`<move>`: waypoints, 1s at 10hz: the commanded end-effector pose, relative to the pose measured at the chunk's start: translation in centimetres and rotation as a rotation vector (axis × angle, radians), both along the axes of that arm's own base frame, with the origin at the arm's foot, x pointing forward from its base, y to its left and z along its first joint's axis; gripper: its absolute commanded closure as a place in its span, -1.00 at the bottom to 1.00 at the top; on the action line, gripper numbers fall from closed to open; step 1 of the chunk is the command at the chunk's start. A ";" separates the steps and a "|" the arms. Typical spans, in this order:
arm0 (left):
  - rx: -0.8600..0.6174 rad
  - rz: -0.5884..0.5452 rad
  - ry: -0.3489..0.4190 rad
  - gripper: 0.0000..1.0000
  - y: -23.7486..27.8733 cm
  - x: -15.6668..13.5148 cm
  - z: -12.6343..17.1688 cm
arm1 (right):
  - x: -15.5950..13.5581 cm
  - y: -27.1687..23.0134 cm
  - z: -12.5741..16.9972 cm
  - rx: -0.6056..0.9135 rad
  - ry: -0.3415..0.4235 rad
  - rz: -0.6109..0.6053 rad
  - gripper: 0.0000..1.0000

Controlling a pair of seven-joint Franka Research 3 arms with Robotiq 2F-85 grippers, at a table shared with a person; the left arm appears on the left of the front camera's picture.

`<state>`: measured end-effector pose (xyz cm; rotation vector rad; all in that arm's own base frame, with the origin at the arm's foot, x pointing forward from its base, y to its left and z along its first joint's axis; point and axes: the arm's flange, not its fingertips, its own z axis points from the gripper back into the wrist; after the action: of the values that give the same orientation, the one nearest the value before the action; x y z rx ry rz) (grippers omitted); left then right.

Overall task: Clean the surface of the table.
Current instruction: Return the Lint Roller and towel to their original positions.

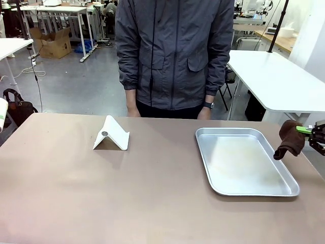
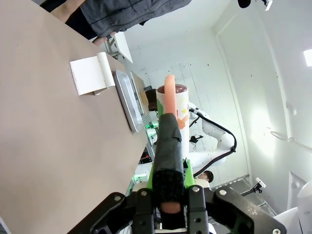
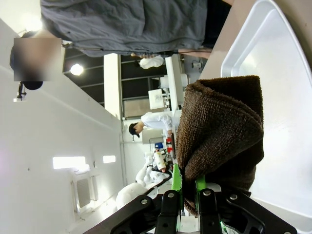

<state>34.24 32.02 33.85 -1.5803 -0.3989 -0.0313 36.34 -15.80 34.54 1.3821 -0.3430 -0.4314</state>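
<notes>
Showing the left gripper (image 2: pixel 168 200) pinching a black-handled tool (image 2: pixel 170 141).

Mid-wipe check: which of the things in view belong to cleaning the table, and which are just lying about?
For the job:
- table
- brown cloth, pinched in the right gripper
- black-handled tool, clamped in the left gripper; what it is I cannot tell

Just lying about:
- silver tray, empty
- white folded stand

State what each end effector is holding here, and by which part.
Right end effector: a brown cloth, pinched at its bunched upper end. Left end effector: a black-wrapped, orange-tipped handle, clamped near its base.
</notes>
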 end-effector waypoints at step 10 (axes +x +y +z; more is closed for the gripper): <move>0.701 -0.023 0.163 0.56 -26.6 7.2 23.2 | 5.2 28.8 11.8 -0.418 -0.203 0.247 0.76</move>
<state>41.16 7.95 58.14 -0.9723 -0.2399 -0.1077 40.87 11.14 47.23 1.0584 -0.3853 0.0233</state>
